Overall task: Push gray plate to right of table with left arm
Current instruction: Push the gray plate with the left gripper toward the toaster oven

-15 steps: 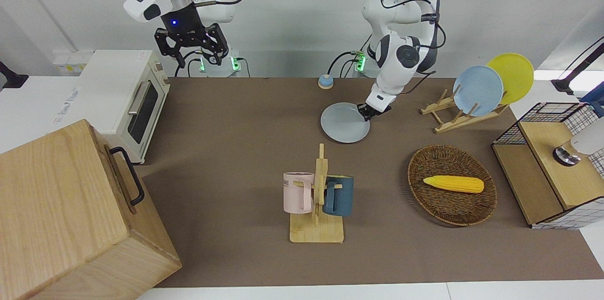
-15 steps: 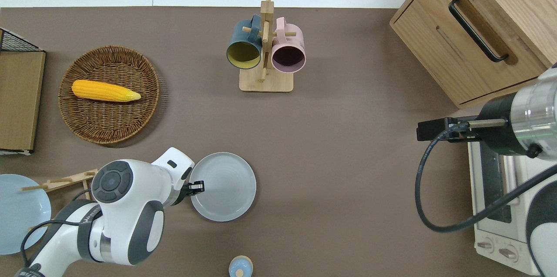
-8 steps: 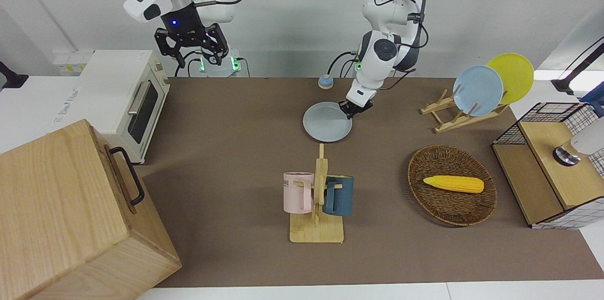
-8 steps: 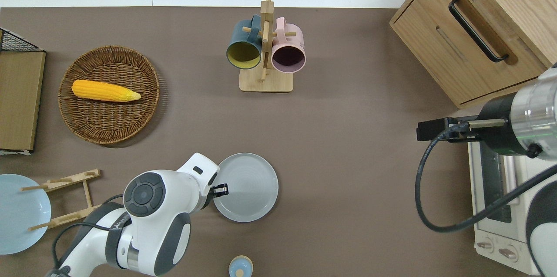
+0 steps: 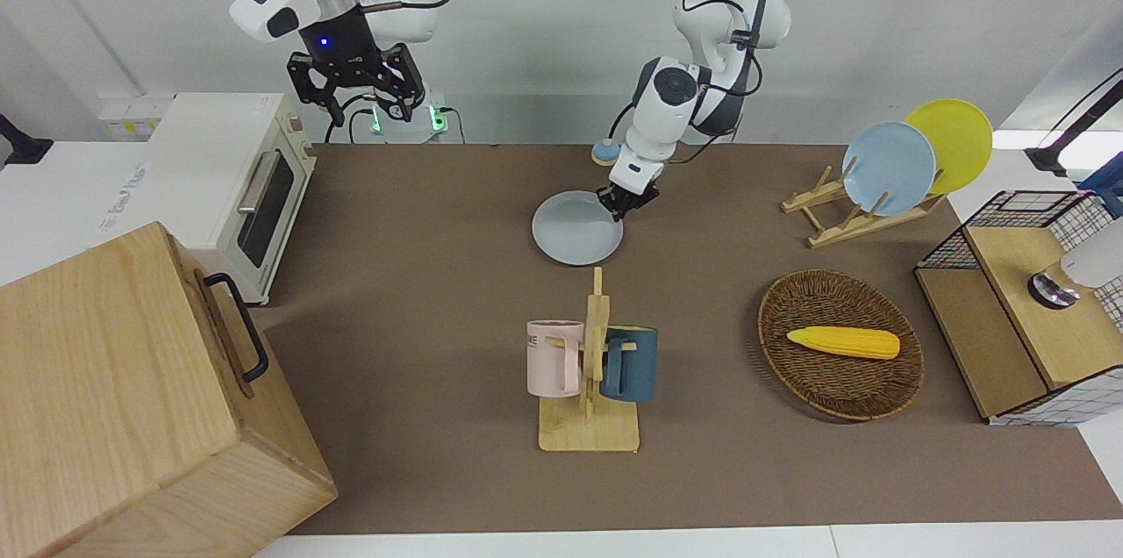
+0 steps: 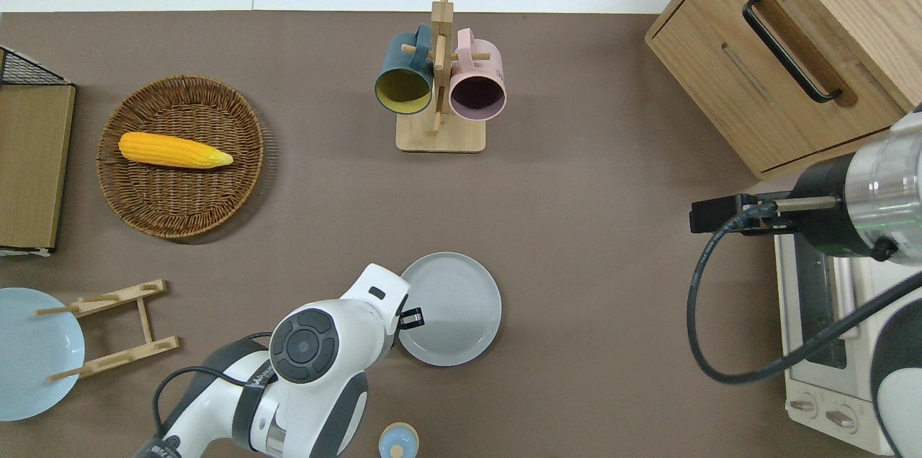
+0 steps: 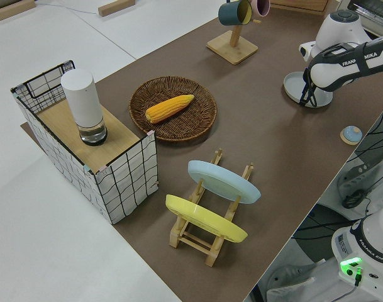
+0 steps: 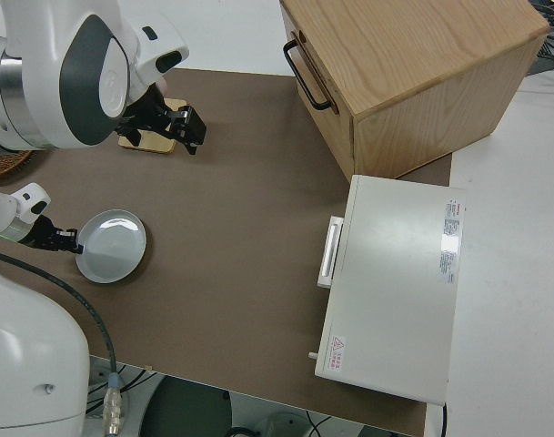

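The gray plate [image 5: 575,229] lies flat on the brown table [image 5: 421,277], nearer to the robots than the mug rack. It also shows in the overhead view [image 6: 452,307], the left side view [image 7: 301,88] and the right side view [image 8: 111,246]. My left gripper [image 5: 621,203] is shut on the plate's rim, low at the table, on the side toward the left arm's end; the overhead view [image 6: 413,316] shows this too. My right arm is parked with its gripper [image 5: 368,106] open.
A mug rack [image 5: 590,365] with a pink and a dark blue mug. A wicker basket [image 5: 840,382] with corn and a plate rack [image 5: 842,220] stand toward the left arm's end. A toaster oven [image 5: 228,181] and wooden cabinet [image 5: 114,400] stand at the right arm's end. A small blue knob [image 5: 604,152].
My left gripper has slid steadily toward the right arm's end of the table, and the gray plate has moved that way with it. The right arm has not moved.
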Robot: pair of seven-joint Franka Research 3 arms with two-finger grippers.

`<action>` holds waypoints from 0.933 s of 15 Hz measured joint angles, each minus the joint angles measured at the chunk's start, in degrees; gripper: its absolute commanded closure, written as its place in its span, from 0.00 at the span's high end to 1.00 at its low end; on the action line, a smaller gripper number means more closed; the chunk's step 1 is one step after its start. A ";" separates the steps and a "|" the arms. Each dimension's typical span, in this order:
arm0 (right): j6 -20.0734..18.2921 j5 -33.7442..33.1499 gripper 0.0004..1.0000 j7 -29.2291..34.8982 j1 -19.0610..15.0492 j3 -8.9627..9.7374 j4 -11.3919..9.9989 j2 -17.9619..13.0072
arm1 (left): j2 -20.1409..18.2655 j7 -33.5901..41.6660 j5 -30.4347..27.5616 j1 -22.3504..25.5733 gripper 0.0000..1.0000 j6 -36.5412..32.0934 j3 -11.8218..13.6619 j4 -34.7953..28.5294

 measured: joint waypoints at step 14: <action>0.00 0.00 1.00 0.00 0.00 0.00 0.00 0.00 | 6.70 -10.29 0.00 -1.87 0.00 5.49 -7.12 6.41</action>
